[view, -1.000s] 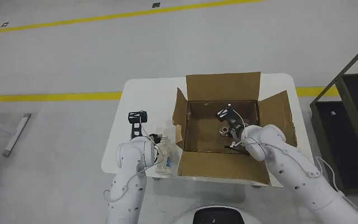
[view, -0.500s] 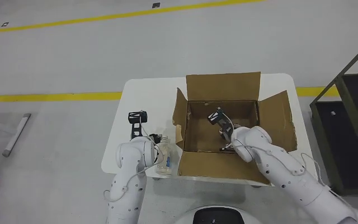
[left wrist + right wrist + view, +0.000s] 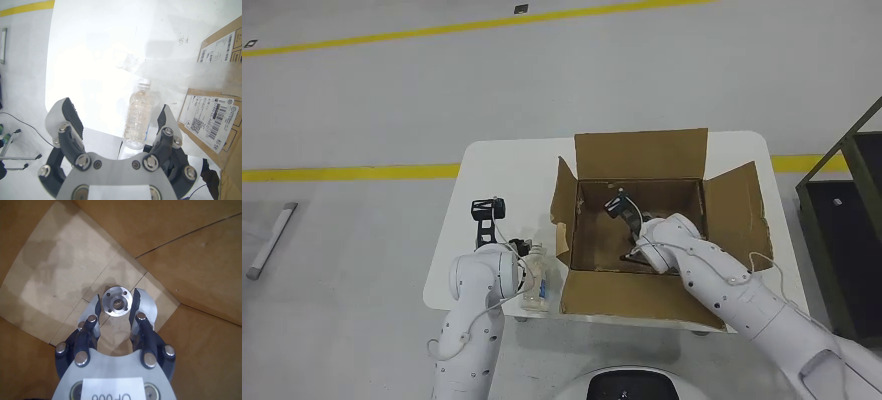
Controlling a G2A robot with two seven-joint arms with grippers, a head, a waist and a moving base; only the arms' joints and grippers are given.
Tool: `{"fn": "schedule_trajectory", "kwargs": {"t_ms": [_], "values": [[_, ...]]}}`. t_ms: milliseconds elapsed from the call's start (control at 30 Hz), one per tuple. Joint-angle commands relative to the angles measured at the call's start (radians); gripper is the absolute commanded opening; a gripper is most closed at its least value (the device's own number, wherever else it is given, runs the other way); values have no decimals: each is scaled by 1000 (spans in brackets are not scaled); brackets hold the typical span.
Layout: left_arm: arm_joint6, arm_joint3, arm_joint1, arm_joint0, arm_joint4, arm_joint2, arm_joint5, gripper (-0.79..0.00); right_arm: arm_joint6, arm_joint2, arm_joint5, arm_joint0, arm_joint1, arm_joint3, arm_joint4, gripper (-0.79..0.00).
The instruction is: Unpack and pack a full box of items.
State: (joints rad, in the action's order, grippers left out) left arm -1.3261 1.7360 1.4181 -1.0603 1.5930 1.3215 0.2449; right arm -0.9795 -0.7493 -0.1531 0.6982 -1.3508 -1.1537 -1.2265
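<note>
An open cardboard box (image 3: 639,152) stands on the white table (image 3: 504,162). My right arm (image 3: 682,250) reaches down inside it. In the right wrist view my right gripper (image 3: 117,294) is part open around a round metal flange (image 3: 116,303) on the box floor (image 3: 56,275), one pad on each side. A clear plastic bottle (image 3: 535,280) lies on the table left of the box, near the front edge. My left gripper (image 3: 116,105) is open around the bottle (image 3: 139,117), which lies close to one finger with its cap pointing away.
A small black camera with a cable (image 3: 485,214) is mounted on my left arm's wrist, above the table left of the box. The box's labelled side wall (image 3: 208,121) is close beside the bottle. Bare table surface (image 3: 98,56) stretches beyond the bottle. A dark rack (image 3: 842,210) stands right of the table.
My right arm has shifted leftward inside the box over the last second. The left arm and the bottle have stayed put.
</note>
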Motion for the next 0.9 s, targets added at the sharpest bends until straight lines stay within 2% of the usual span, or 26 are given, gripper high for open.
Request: {"fn": "schedule_trajectory", "kwargs": {"t_ms": [0,33,500,633,800,867], "values": [[0,0,0,0,0,0,0,0,6,0,-3,-7,-6,20,4,-394],[0,0,0,0,0,0,0,0,7,-3,-9,-9,-9,30,9,-376],[0,0,0,0,0,0,0,0,28,-17,2,-24,-39,114,35,-416],[0,0,0,0,0,0,0,0,30,-20,6,-24,-46,122,32,-459],[0,0,0,0,0,0,0,0,33,-25,13,-25,-53,134,31,-477],[0,0,0,0,0,0,0,0,33,-28,17,-26,-55,140,30,-523]]}}
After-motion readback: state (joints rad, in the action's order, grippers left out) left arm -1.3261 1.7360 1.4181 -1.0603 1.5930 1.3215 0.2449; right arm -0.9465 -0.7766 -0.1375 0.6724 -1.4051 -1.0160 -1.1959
